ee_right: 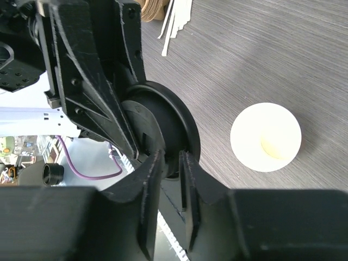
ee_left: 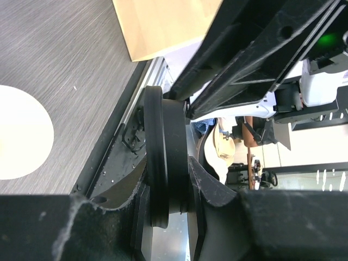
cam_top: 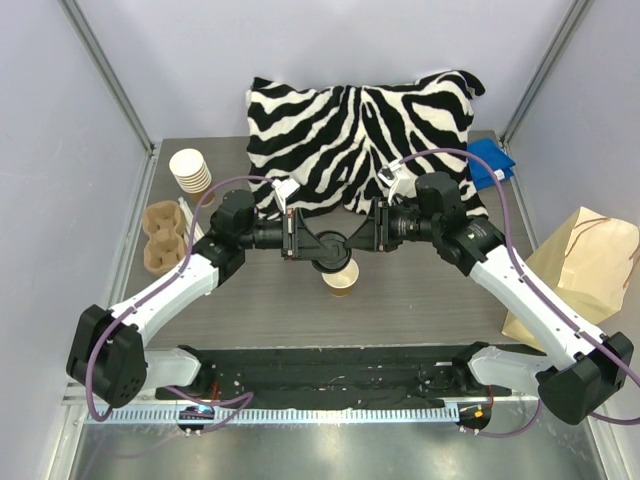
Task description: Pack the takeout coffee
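The takeout coffee's kraft paper cup (cam_top: 341, 281) stands upright on the table's middle with no lid on it, its white inside showing (ee_right: 265, 137) (ee_left: 16, 138). Just above its far rim, a round black lid (cam_top: 329, 259) hangs roughly flat between both grippers. My left gripper (cam_top: 318, 245) comes in from the left and is shut on the lid (ee_left: 163, 163). From the right, my right gripper (cam_top: 350, 244) has its jaws pinched on the opposite rim (ee_right: 168, 130). The right gripper (ee_right: 171, 163) and the left gripper (ee_left: 166, 190) nearly touch tip to tip.
A zebra-print cushion (cam_top: 360, 130) lies at the back. A stack of unlidded cups (cam_top: 190, 170) and a pulp cup carrier (cam_top: 163, 235) sit at the left. The kraft paper bag (cam_top: 585, 270) lies at the right edge, a blue cloth (cam_top: 492, 160) behind it.
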Robot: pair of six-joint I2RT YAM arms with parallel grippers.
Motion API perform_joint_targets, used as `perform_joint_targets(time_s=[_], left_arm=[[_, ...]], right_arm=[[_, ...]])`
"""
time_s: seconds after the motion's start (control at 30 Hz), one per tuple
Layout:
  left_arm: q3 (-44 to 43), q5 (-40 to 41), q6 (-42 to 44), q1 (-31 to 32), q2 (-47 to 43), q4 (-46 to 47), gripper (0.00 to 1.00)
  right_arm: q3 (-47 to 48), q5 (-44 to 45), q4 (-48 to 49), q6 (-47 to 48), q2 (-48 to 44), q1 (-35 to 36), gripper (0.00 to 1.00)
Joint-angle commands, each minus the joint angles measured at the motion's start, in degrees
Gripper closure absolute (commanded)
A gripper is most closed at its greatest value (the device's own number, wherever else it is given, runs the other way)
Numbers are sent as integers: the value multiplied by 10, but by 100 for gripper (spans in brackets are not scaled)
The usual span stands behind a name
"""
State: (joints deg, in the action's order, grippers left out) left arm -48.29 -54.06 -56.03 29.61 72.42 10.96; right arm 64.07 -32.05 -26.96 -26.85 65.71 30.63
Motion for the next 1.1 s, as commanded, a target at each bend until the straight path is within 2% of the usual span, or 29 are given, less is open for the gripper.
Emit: perform_joint_targets(time_s=[0.0,0.5,0.63,0.87,0.97,1.07], left_arm=[[5,5,-7,-1,-4,29,100],[16,9,-21,0,-11,52,100],[16,10,-22,-1,-11,55,100],[16,10,-25,-1,-16,58,100],[14,10,-27,0,-16,62,100],[16,9,-29,1,-18,62,100]], right_arm=[[9,-3,23,1,4,5,75],[-7,3,35,-3,10,26,75],[-7,1,37,-2,9,28,70],[-17,6,29,14,4,34,71],[-22,14,29,18,-1,37,74],[-21,17,32,16,1,38,81]])
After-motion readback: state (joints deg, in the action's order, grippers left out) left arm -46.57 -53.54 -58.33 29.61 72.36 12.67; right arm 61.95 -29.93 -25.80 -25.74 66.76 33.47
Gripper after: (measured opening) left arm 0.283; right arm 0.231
